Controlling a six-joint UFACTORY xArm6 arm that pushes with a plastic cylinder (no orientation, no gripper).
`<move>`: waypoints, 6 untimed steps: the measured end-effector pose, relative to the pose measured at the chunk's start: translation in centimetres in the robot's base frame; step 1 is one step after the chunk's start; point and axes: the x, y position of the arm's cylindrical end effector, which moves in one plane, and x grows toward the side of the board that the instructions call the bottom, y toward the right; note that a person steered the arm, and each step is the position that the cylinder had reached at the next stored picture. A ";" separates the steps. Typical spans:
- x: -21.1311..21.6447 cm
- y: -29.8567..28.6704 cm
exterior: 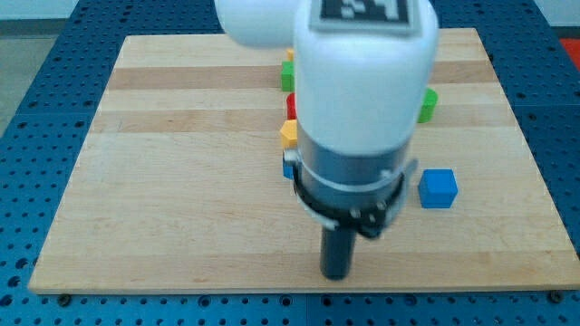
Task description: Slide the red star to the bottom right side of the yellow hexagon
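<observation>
My tip (336, 274) rests on the board near the view's bottom edge, below the blocks. The arm's white and grey body hides much of the block cluster. Only a sliver of a red block (292, 106) shows at the arm's left edge; its shape cannot be made out. Just below it a yellow block (289, 134) peeks out, partly hidden. The tip is well below both and apart from them.
A green block (287, 76) shows above the red one. A small piece of a blue block (288, 168) shows below the yellow one. Another green block (428, 103) peeks out right of the arm. A blue cube (438, 188) stands at the right. The wooden board (181, 181) lies on a blue perforated table.
</observation>
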 end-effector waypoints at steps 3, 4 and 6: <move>-9.3 2.8; -9.3 2.8; -6.9 4.7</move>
